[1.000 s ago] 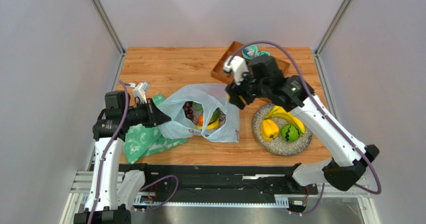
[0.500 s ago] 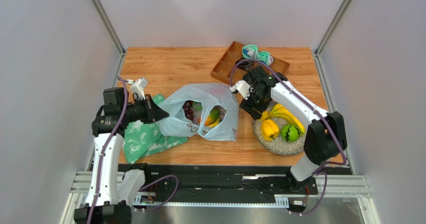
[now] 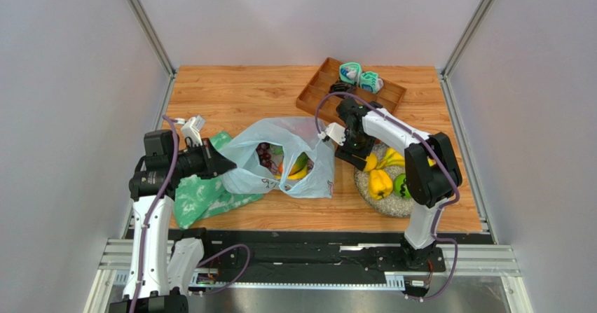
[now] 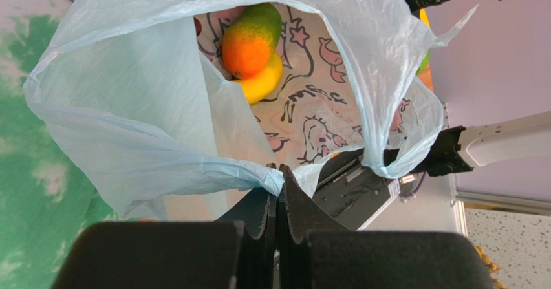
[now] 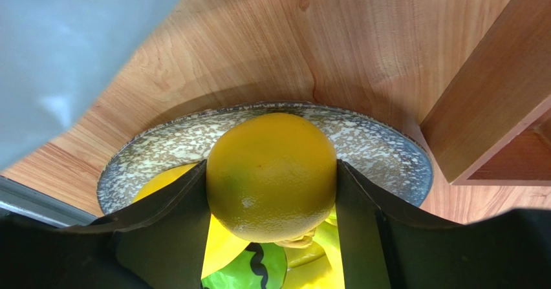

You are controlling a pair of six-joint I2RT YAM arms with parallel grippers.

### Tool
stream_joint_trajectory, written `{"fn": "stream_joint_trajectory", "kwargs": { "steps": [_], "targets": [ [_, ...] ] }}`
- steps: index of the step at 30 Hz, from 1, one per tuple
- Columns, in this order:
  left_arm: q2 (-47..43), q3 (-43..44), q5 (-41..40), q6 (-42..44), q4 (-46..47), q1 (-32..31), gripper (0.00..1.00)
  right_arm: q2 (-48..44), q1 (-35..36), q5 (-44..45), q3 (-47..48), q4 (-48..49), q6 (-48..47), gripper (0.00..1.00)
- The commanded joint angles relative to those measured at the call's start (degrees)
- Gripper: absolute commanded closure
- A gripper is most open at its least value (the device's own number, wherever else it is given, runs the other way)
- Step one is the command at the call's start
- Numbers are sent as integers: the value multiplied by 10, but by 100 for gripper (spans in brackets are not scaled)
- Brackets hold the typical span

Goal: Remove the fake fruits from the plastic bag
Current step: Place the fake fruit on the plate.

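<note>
While the left gripper is pinched tight on the rim of the plastic bag, which gapes on the tabletop with a mango inside, the right gripper clasps a round yellow-orange fruit just above the speckled plate, beside a yellow pepper and a green fruit.

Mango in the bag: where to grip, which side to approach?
Grip the mango across its narrow middle, probably coming down through the open mouth of the bag. It lies uncovered on top of a yellow fruit, and the left gripper pinches the rim.
</note>
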Motion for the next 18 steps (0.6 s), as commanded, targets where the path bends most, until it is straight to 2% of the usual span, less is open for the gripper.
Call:
{"fn": "stream_joint_trajectory", "kwargs": {
  "steps": [1,4,6,8,10,16,18],
  "targets": [
    [-7,-3,15,-5,4,7,100,9,0,16,39,-20,13,50],
    [-4,-3,17,-6,6,8,100,4,1,11,46,-29,22,35],
    [-3,-1,18,-5,6,8,100,-7,1,-1,67,-42,30,30],
    [-2,1,19,-1,2,8,100,-21,1,-37,93,-82,35,12],
    [-2,1,24,2,2,8,100,-31,1,-91,136,-126,36,0],
    [-1,-4,32,2,4,8,100,-42,1,-147,227,-200,62,0],
    [-2,-2,41,7,4,8,100,-71,2,-210,263,-195,79,0]
  ]
}}
